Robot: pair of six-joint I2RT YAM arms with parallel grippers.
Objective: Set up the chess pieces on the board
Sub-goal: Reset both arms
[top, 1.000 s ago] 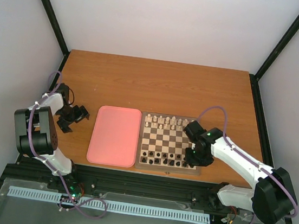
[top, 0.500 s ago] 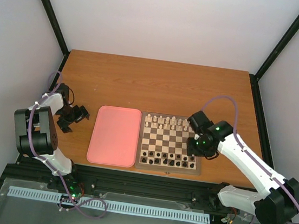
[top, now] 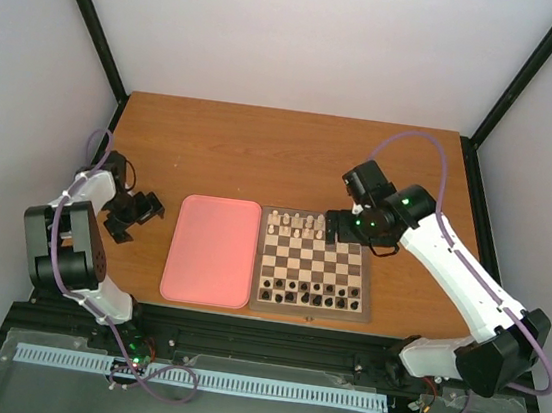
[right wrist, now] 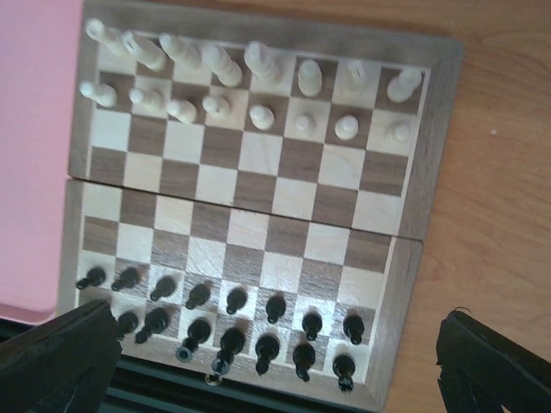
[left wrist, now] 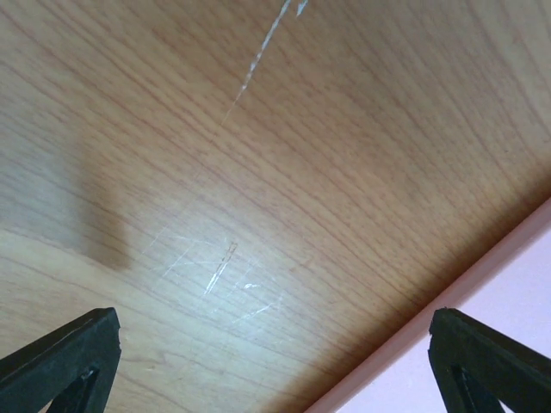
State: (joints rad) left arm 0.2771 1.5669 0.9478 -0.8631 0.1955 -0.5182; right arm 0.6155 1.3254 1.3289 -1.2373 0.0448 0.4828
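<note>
One board [right wrist: 275, 194] corner behind right fingers [right wrist: 52, 361]

The top view looks down from high behind the near edge over the whole worktop [top: 292, 158]. The right wrist view faces down on the board [right wrist: 258, 206], which the top view shares. The left wrist view sits close over the worktop beside the tray [left wrist: 521, 280].

Cream, dark pieces [right wrist: 261, 116] ranked on board [right wrist: 258, 194]

The board's [right wrist: 258, 215] near corner hides behind one finger [right wrist: 60, 357] of the right gripper [right wrist: 277, 348]; beside that jaw, the tray [right wrist: 34, 155] is cut off.
</note>
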